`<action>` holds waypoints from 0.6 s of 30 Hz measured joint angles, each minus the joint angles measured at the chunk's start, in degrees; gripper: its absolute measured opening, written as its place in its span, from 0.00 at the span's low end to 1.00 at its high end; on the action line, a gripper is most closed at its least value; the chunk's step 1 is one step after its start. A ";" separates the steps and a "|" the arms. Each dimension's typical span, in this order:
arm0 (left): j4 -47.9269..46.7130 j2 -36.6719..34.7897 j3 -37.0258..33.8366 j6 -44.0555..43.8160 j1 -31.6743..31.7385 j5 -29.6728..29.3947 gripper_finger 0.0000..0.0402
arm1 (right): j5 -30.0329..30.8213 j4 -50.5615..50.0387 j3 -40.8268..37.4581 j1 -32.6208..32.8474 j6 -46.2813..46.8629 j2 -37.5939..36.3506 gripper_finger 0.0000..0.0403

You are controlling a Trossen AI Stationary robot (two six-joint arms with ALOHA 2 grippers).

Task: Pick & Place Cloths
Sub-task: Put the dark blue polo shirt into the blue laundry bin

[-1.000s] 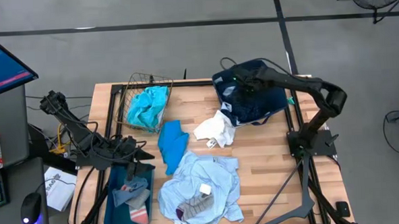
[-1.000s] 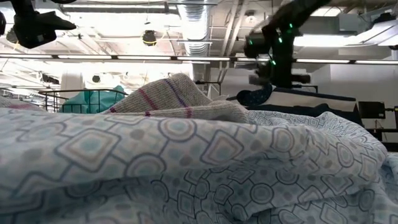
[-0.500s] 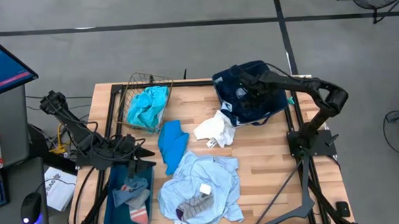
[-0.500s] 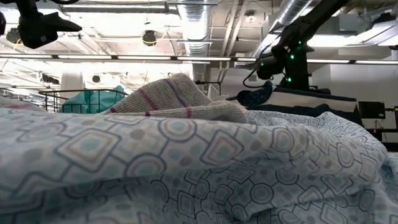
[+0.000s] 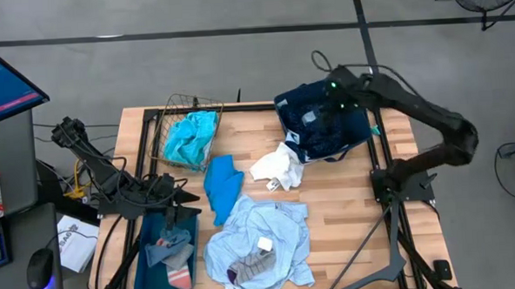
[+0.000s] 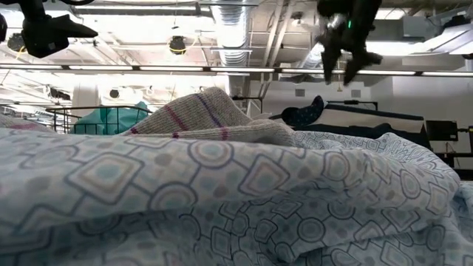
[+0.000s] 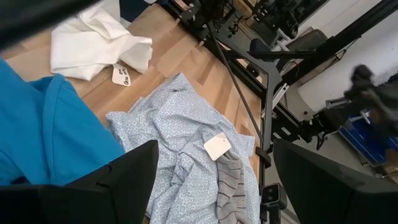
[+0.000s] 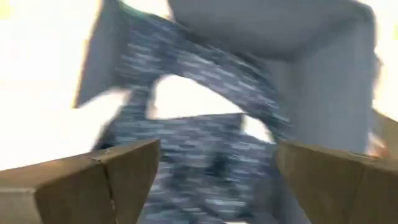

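— Right wrist view: smeared throughout; dotted navy cloth (image 8: 199, 118) readable as streaks only, bin wall (image 8: 323, 68) edges soft.
— Low view?
— Filled by pale patterned cloth (image 6: 222, 199), cut at 6, 3 and 9 o'clock; table hidden behind. Striped grey sock (image 6: 214, 118) half buried. Only a tip of dotted cloth showing past it.
— Left wrist view?
— Bright blue cloth (image 7: 43, 137) cut at 9 o'clock; tag (image 7: 217, 147) print too small to read. Something dark at 3 o'clock, blurred, unidentifiable.
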 joint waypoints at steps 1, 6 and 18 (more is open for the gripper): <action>-0.02 0.02 0.00 0.00 0.02 0.00 0.75 | -0.75 0.92 0.00 2.33 0.00 -1.43 0.77; -0.02 0.02 0.00 0.00 0.01 0.04 0.75 | 1.35 1.95 -0.04 16.87 4.63 -3.43 0.76; -0.02 0.02 0.00 0.00 0.00 0.26 0.75 | 7.64 0.56 -0.10 29.98 13.07 10.06 0.75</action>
